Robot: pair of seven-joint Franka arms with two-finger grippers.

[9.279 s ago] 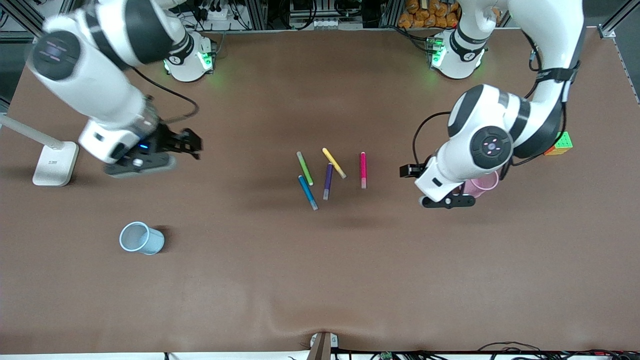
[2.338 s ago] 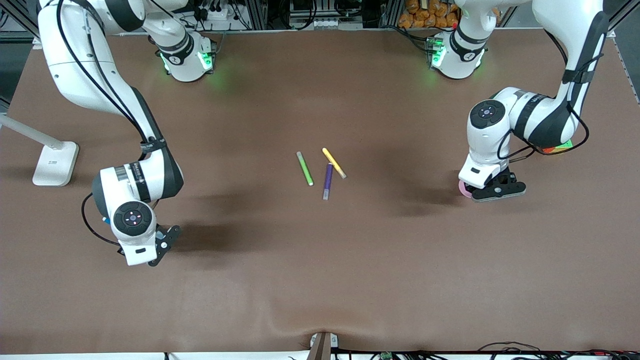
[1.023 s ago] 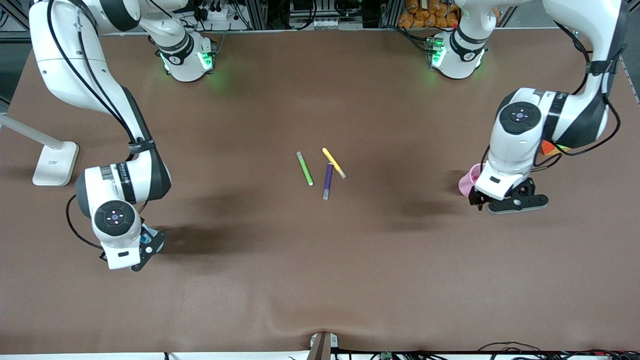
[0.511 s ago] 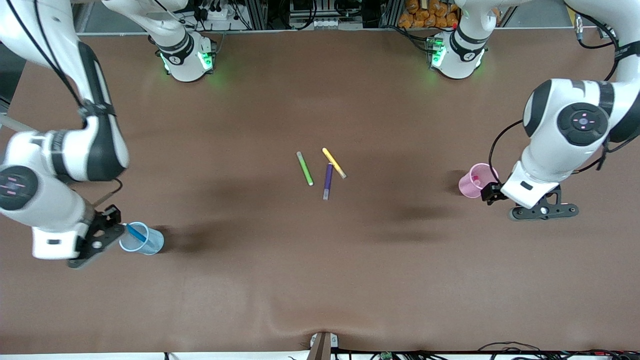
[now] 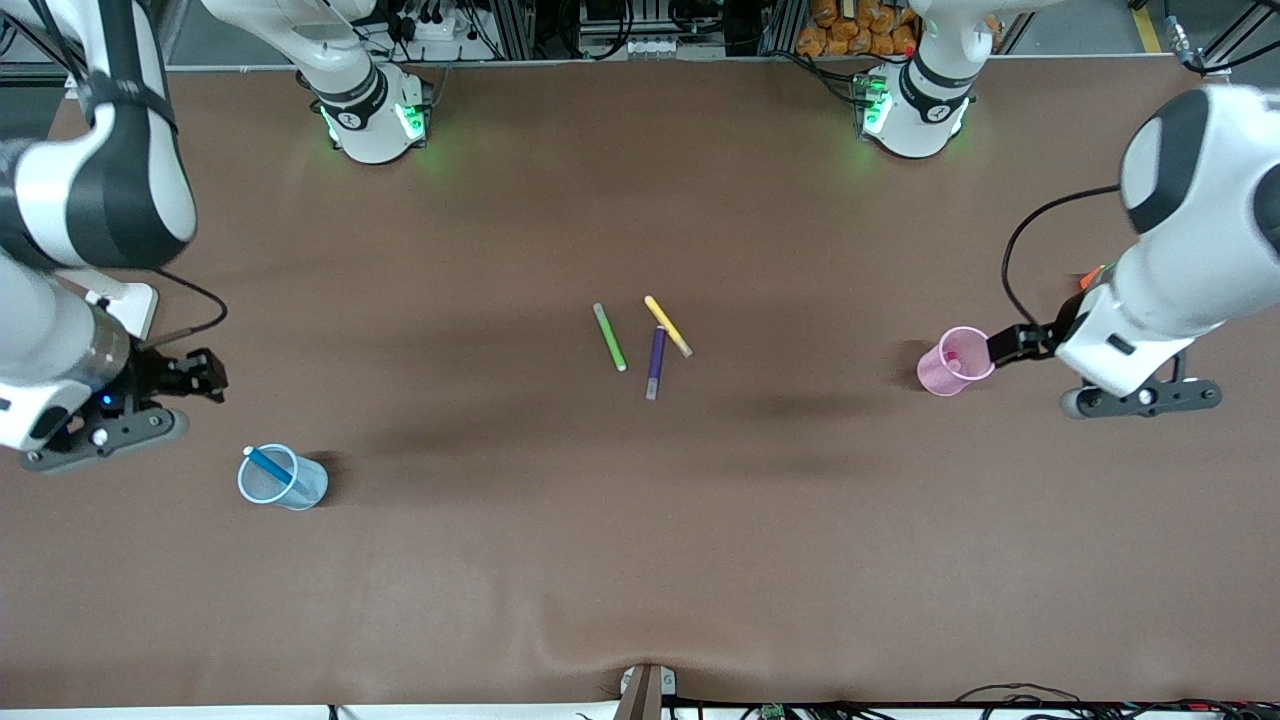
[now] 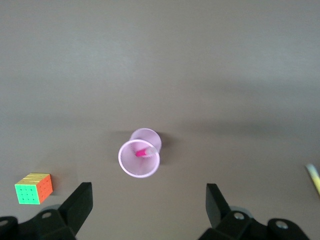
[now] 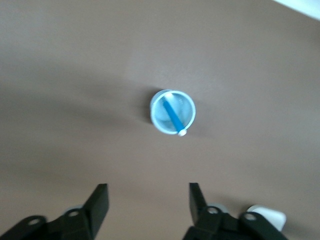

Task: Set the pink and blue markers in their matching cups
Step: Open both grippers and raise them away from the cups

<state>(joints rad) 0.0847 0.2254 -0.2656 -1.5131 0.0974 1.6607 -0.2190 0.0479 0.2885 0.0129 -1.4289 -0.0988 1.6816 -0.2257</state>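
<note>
1. Both arms have pulled away from the cups since half a second ago: your right gripper [image 5: 205, 375] now hangs over bare worktop [image 5: 640, 560] toward the right arm's end, clear of the blue cup [image 5: 283, 478], and your left gripper [image 5: 1010, 343] has lifted off beside the pink cup [image 5: 955, 361].
2. Look at the fingers: the left pair stand wide apart and empty in the left wrist view, and the right pair also stand apart with nothing between them.
3. Your blue marker [image 5: 270, 467] leans inside the blue cup, and the pink marker [image 6: 142, 152] sits down inside the pink cup, only its end showing.
4. Judged from that, both placements look done; you are in the retreat step. The next move calls only for carrying each arm clear without brushing its cup.
5. Taking the purple marker [image 5: 655, 362] as your landmark: the green marker [image 5: 609, 337] lies just beside it toward the right arm's end, and the yellow marker [image 5: 668, 325] touches or nearly touches its upper end. All three are distractors; leave them.
6. Well apart from the purple marker, a colour cube [image 6: 33, 188] sits near the pink cup, and a white lamp base [image 5: 125, 300] sits at the right arm's end. Nothing blocks either arm's way.
</note>
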